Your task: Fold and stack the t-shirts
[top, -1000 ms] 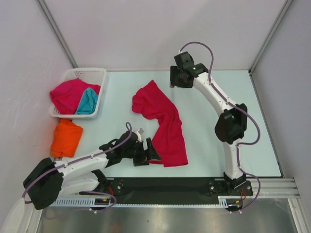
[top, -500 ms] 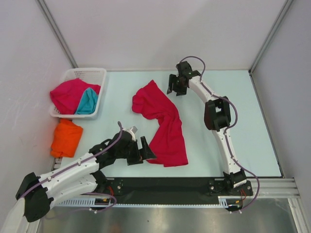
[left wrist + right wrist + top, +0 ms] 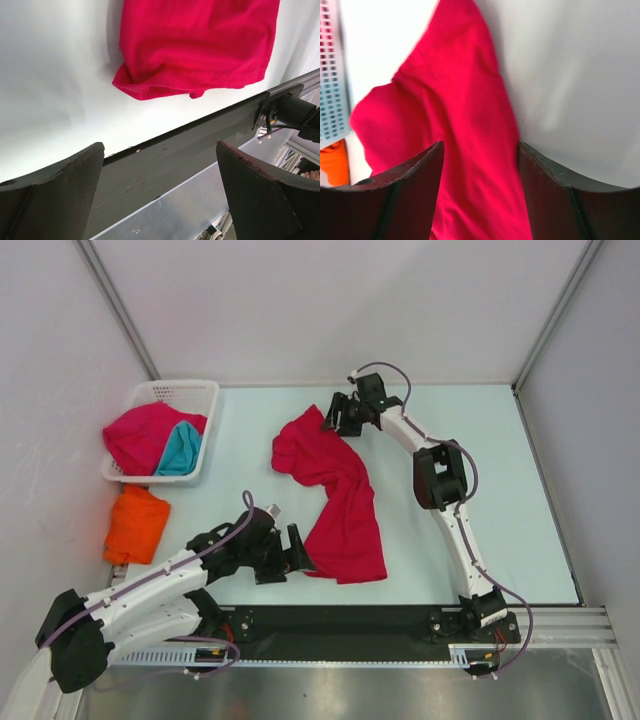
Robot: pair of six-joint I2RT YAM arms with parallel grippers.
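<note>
Mid-desk in the top view, one crimson t-shirt (image 3: 335, 495) lies unfolded in a rumpled diagonal strip, from upper centre down to lower centre of the frame. Upper left: white basket (image 3: 172, 388) holding a second crimson shirt (image 3: 138, 435) and a teal shirt (image 3: 181, 453). An orange shirt (image 3: 137, 523) lies folded on the desk (image 3: 520, 500) just below the basket.

Left tool (image 3: 300, 552): wide open and empty, low at the shirt's lower-left hem. In the left wrist view that hem corner lies just ahead of the spread fingers, apart from them.

Right tool (image 3: 333, 418): also open, nothing clamped, poised at the shirt's upper tip. In the right wrist view red cloth runs between the two fingers, but we can't tell if they touch it.

Step, as we read it: setting up a two-arm pickup to spread this shirt flat before its first fold. The orange shirt is already folded, so one shirt looks done.

Next move calls for each tool to drop onto its own end and pinch one corner. The cloth is doubled over, so the risk is catching several layers. Then both ends get pulled apart evenly to flatten it.
</note>
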